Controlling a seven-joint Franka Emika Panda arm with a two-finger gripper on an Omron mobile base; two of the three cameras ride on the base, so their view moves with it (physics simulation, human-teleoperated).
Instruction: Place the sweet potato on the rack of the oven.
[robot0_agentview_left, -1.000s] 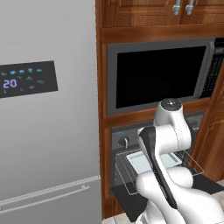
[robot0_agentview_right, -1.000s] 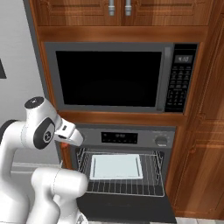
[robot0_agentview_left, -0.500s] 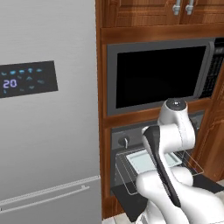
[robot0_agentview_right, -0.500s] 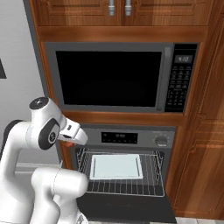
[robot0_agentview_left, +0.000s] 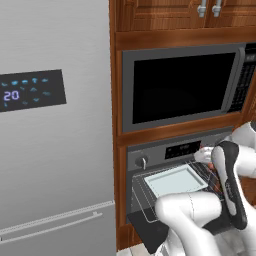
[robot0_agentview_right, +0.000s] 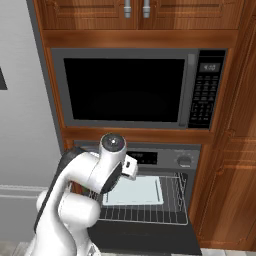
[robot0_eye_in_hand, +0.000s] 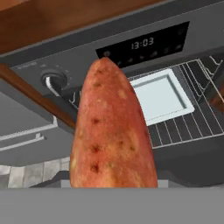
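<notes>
Sweet potato (robot0_eye_in_hand: 113, 131) upright in gripper before open oven (robot0_eye_in_hand: 87, 57).

From my hand view, the sweet potato (robot0_eye_in_hand: 113, 131) blocks the middle of the oven (robot0_eye_in_hand: 65, 61) front, and its lower end is cut off, so I cannot see the fingers on it. It hides the left part of the rack (robot0_eye_in_hand: 188, 127) and a corner of the pale tray (robot0_eye_in_hand: 162, 96). In my left base view the arm covers the rack's front right. In my right base view the arm hides the oven's left knob and the tray's left edge.
</notes>
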